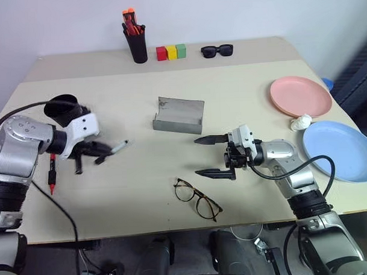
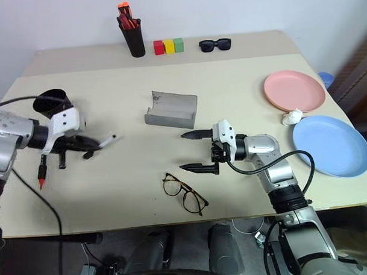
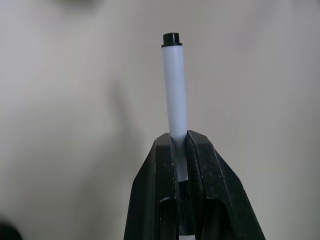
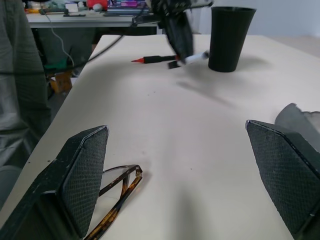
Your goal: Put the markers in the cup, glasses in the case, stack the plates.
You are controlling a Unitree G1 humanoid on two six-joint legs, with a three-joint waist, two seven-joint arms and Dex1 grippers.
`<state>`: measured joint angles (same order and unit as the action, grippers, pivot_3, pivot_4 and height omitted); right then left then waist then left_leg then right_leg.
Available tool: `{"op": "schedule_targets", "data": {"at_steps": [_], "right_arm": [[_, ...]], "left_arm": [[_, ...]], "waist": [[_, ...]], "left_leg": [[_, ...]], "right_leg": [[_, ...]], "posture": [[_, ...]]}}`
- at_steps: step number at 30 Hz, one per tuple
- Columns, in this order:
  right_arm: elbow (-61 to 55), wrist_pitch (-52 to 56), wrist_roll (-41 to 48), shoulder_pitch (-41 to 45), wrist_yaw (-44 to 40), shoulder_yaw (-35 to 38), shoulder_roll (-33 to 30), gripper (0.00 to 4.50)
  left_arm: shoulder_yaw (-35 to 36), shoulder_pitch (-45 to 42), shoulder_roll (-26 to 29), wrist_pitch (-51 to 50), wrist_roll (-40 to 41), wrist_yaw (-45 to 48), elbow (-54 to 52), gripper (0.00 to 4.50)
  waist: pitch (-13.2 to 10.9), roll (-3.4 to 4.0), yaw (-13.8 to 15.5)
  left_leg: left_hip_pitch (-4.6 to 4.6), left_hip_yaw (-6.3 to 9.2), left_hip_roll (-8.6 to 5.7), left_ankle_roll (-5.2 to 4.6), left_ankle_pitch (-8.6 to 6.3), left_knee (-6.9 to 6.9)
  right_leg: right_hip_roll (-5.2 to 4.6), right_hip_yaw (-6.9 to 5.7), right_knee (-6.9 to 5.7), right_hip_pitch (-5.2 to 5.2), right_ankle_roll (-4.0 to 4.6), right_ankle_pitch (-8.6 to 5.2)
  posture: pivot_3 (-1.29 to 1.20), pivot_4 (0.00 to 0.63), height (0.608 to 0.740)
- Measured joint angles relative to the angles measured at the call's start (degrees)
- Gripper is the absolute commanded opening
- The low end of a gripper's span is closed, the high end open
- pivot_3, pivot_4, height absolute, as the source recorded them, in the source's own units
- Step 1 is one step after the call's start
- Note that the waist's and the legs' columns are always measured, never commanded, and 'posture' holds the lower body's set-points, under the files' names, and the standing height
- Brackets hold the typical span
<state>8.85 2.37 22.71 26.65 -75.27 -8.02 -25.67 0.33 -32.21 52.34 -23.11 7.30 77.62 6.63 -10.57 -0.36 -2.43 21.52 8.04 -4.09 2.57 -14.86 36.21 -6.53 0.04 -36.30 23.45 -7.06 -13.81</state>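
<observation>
With the white marker (image 3: 174, 95) clamped in the left hand (image 1: 89, 154) near the tabletop's left edge, just beside the cup (image 1: 66, 109), the marker step is underway and next needs a lift over its rim, while the right hand (image 1: 209, 156) waits wide above the glasses (image 1: 198, 198).

Black pen cup (image 1: 136, 46) of orange pens, three coloured blocks (image 1: 171, 51), black sunglasses (image 1: 216, 50), crumpled white scrap (image 1: 300, 122)

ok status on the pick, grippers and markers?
Left gripper shut on white marker, lifted off the table. Right gripper open, empty, beside glasses. Red marker on table; cup close by, nothing blocking.
</observation>
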Motion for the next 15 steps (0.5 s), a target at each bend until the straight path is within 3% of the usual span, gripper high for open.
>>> {"op": "schedule_targets", "data": {"at_steps": [8,15], "right_arm": [[4.1,-1.5,0.1,3.1,2.2,1.1,3.6,4.5],[5.6,-1.6,3.0,6.9,3.4,4.1,7.9,4.5]], "left_arm": [[15.9,1.1,-11.9,-8.8,7.4,-25.3,-8.0,0.04],[21.5,3.9,-17.7,-12.0,8.4,-41.8,-16.1,0.04]], "waist": [[0.0,-0.03,-0.1],[0.0,-0.05,0.1]], "left_leg": [[-0.03,0.0,0.01,0.09,0.05,-0.02],[-0.02,0.03,-0.02,0.19,0.1,-0.02]], "right_leg": [[-0.01,0.04,-0.01,0.03,0.01,0.02],[-0.04,0.04,0.02,0.01,0.01,0.03]], "posture": [[0.0,0.15,0.74],[0.0,0.15,0.74]]}}
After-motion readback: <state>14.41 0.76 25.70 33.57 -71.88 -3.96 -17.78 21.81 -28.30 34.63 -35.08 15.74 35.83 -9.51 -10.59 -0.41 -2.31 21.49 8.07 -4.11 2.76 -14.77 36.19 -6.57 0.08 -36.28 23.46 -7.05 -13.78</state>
